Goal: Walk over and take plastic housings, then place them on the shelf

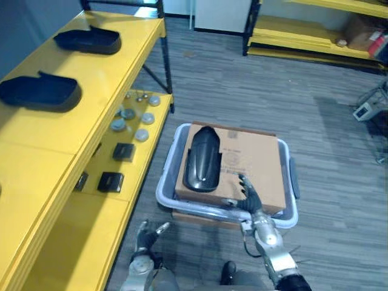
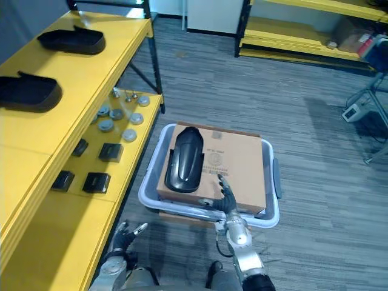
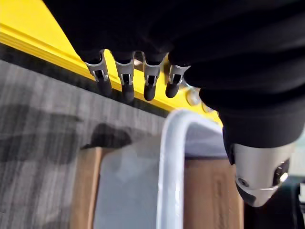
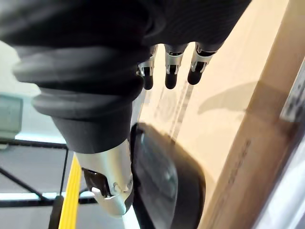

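Left eye view: reaching step. A black plastic housing [image 1: 203, 159] lies on a cardboard box [image 1: 257, 160] set in a pale tote [image 1: 165, 195]. The right robot hand [image 1: 247, 193] hovers released beside it, away from the yellow shelf [image 1: 54, 157].
Left wrist view: left robot hand [image 3: 126, 78] released, empty.
Right wrist view: next, I judge, the fingers [image 4: 167, 76] must wrap the housing.

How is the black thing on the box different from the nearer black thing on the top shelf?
The box housing lies front to back; the shelf housing lies sideways. The box housing looks shiny, the shelf housing dull. Both are black and long.
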`<state>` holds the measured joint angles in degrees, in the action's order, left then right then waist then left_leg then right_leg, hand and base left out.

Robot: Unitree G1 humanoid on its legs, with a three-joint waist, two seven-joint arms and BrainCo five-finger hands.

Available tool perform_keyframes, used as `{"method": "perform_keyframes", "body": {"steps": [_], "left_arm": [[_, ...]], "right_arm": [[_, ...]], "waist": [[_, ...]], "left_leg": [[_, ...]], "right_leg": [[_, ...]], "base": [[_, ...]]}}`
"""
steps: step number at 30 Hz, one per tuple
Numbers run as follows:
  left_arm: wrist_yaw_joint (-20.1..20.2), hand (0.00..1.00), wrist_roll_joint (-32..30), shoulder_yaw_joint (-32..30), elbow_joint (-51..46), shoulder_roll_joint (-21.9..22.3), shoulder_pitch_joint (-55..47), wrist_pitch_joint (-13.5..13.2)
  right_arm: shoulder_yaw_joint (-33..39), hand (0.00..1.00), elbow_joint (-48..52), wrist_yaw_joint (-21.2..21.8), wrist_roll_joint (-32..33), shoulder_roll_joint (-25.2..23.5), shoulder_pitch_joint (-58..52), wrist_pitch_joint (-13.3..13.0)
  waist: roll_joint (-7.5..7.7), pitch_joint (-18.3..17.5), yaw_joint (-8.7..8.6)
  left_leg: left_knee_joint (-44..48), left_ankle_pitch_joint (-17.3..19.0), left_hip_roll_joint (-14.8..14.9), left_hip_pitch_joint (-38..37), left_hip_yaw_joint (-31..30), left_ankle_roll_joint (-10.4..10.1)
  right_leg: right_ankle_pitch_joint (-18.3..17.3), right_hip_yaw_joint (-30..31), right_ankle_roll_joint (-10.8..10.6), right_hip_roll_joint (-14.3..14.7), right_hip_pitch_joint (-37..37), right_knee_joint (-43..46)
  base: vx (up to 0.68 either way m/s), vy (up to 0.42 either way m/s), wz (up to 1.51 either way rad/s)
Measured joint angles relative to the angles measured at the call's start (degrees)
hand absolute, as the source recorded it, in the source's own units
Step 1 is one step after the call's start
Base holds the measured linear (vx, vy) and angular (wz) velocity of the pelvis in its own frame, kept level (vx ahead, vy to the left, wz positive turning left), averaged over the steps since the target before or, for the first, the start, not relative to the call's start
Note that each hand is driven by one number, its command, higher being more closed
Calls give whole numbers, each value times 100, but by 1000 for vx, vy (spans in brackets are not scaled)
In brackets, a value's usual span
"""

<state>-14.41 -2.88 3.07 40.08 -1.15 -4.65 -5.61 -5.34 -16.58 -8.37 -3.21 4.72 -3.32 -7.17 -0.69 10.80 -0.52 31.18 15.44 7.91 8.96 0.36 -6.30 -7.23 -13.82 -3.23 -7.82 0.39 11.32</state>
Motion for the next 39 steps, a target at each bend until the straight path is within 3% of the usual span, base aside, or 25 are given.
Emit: {"method": "perform_keyframes", "body": {"steps": [1,2,3,7,14,20,26,33,39], "left_arm": [[-3,0,3,25,-5,-6,0,3],[-7,0,5,43,-6,-5,-8,4],[-8,0,8,55,16,-121,10,11],[-16,0,70,25,7,-371,96,9],[-79,0,111,-397,53,-487,-220,9],[-79,0,93,-580,241,-461,-484,15],[-78,0,64,-598,348,-445,-545,12],[-81,0,57,-606,417,-393,-520,-13],[-111,0,70,-720,401,-373,-521,-49]], "right_arm": [[72,0,-5,-76,34,17,8,-3],[114,0,-3,-111,35,37,13,-12],[208,0,-114,-169,38,-23,44,6],[291,0,-120,-212,17,-102,47,51],[704,0,-27,-450,-663,-102,168,106],[767,0,-5,-655,-1180,-116,159,156],[771,0,-136,-878,-1860,-225,324,531],[729,0,-1041,-1050,-2115,-393,1270,894],[784,0,-1638,-1301,-2112,-507,1967,1116]], "waist": [[-101,-8,17],[-229,-15,16],[-223,22,43],[10,-7,130],[78,-59,151],[194,-130,158],[244,-159,175],[280,-146,460],[289,-108,518]], "left_leg": [[-541,-121,-229,20,-302,27],[-800,-325,-249,10,-327,177],[-747,-221,-250,-37,-175,277],[-924,-238,-507,-76,-108,353],[-1359,-420,-691,-194,-186,516],[-2047,-798,-708,-373,-239,500],[-2550,-1221,-797,-395,-589,488],[-3150,-1714,-867,-405,-928,428],[-3525,-2062,-866,-210,-1209,374]], "right_leg": [[-22,142,-56,21,-80,84],[-40,176,-97,106,-88,95],[-78,311,-175,116,-93,141],[14,375,-356,-125,-78,-104],[311,293,-419,-230,178,-688],[576,243,-354,-213,197,-973],[707,-74,-331,-220,236,-1114],[697,-334,-354,-244,156,-1206],[662,-552,-376,-219,-76,-1194]], "base": [[81,127,-65],[116,141,-52],[147,135,-38],[115,102,-8],[67,35,11],[2,-24,8],[-62,-20,30],[-154,-17,20],[-119,10,26]]}}
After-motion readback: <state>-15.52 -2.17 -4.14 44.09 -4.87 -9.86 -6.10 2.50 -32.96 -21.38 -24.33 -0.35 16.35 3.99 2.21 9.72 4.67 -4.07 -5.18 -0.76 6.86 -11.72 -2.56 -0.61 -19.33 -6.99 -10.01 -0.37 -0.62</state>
